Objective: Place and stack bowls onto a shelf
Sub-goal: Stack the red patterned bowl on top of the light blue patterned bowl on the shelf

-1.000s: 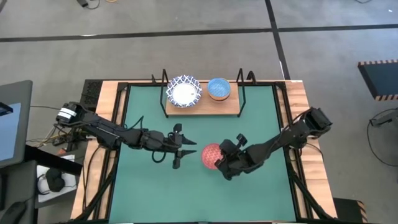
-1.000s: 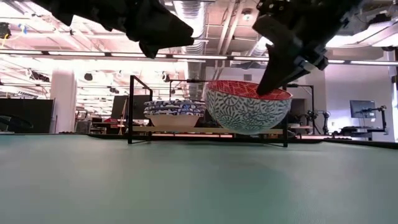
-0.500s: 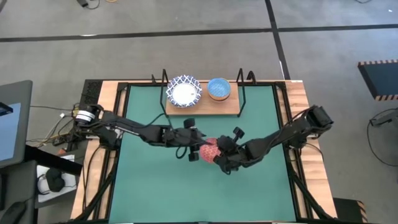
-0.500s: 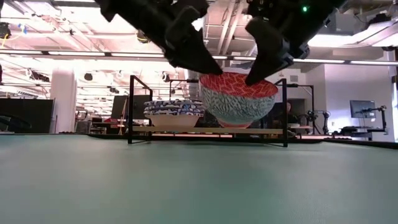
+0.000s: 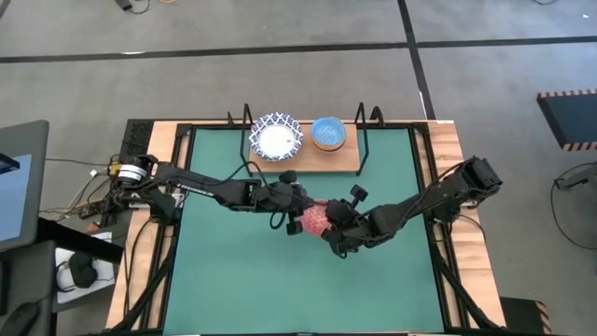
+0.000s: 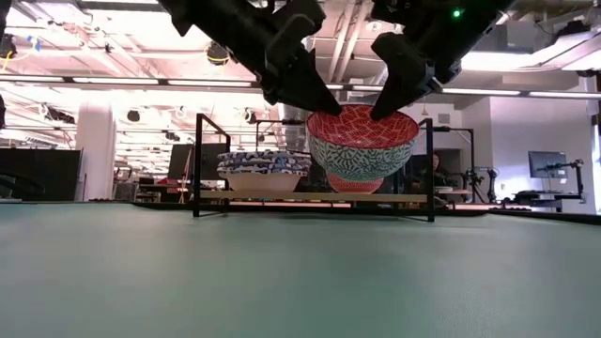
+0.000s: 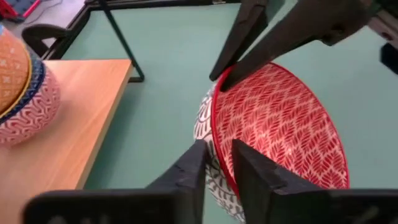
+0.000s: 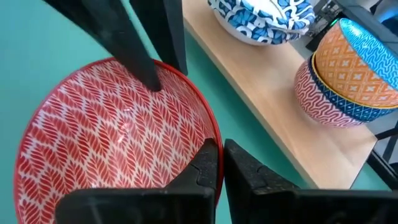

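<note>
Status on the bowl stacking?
Done: a white blue-rimmed bowl and a small stack topped by a light blue bowl sit on the light wooden shelf. In hand: both the left gripper and right gripper pinch the red patterned bowl above the green mat. Left: shelving it.

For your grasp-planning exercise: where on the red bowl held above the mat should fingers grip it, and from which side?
Grip the red bowl at its thin rim, one finger inside and one outside, coming from above. It is upright with a rounded wall, so only the rim pinches well. The right gripper and left gripper already straddle nearby rim points this way.
</note>
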